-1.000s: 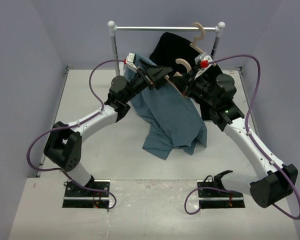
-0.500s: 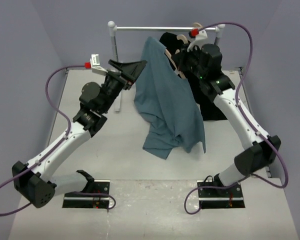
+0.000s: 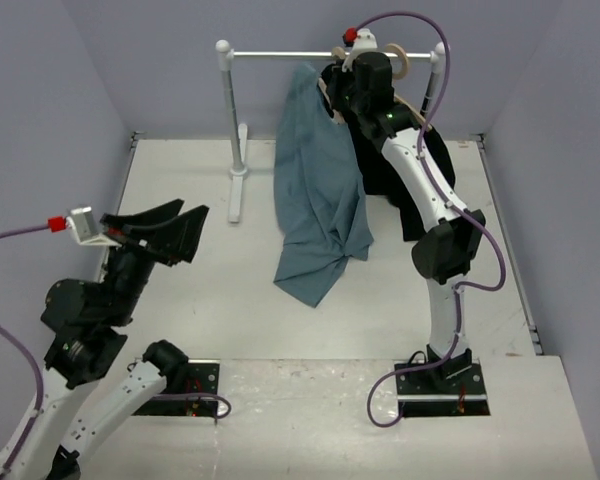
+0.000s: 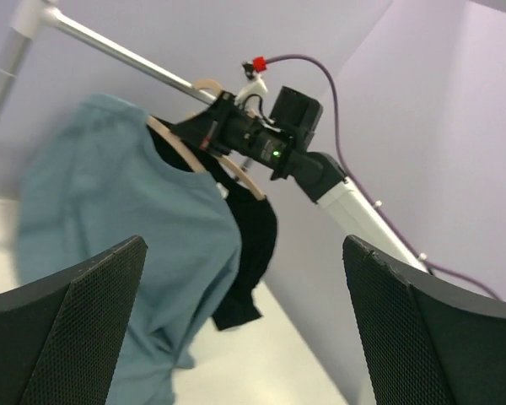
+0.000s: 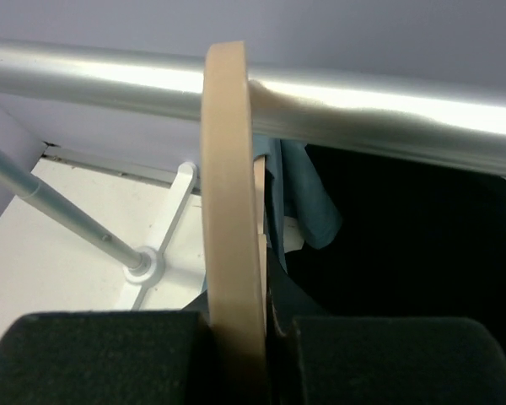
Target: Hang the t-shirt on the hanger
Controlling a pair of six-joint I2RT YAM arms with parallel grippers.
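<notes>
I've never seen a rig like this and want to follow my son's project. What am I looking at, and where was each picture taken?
Two white-and-black robot arms stand at a white table. One picture looks down from above; the other two come from cameras on each wrist. The right gripper is shut on the hook of a pale wooden hanger, at a silver rail. A slate-blue t-shirt hangs from it, down to the table, beside a black shirt. The left gripper is open, empty.

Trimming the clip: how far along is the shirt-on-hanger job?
Done: the t-shirt hangs from the hanger, its hem on the table. In hand: right gripper shut on the hanger, hook against the rail; whether it is seated is unclear. Left gripper open, clear of the cloth. Remaining: release the hanger.
</notes>
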